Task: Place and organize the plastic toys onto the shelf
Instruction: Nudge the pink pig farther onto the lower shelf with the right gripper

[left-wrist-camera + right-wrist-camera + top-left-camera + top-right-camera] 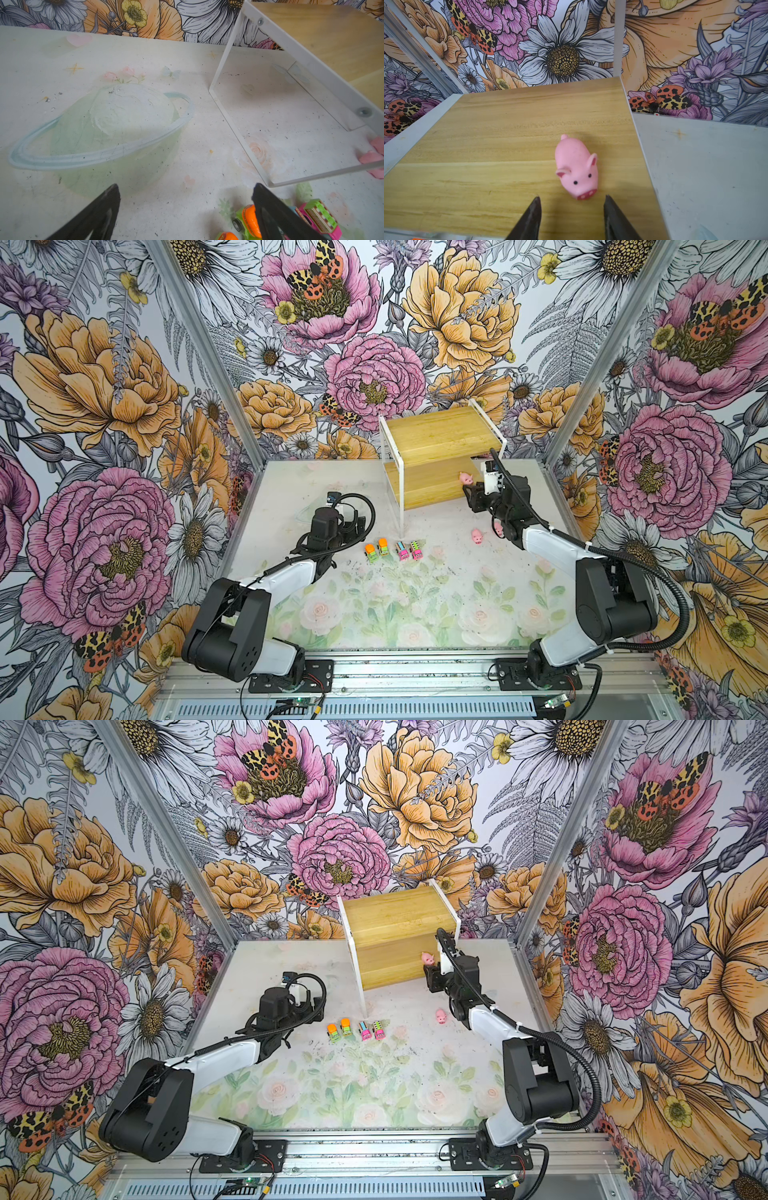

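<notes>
Shelf [440, 433]: one pig [576, 170] on lower board [428, 487] | right gripper [572, 199]: jaws parted, empty | table [332, 489]: four trucks [383, 547], other pigs [477, 536] unplaced

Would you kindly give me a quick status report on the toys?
Left gripper open, empty. Right gripper open; pig free on lower shelf board. Four trucks, two pigs on table. Nothing obstructing.

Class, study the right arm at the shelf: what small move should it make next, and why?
Probably draw the right gripper straight back off the shelf. Its jaws stand apart and touch nothing, the pink pig stands free on the shelf's lower board just ahead of the tips, and a second pig lies on the table beside that arm, not yet shelved.
</notes>
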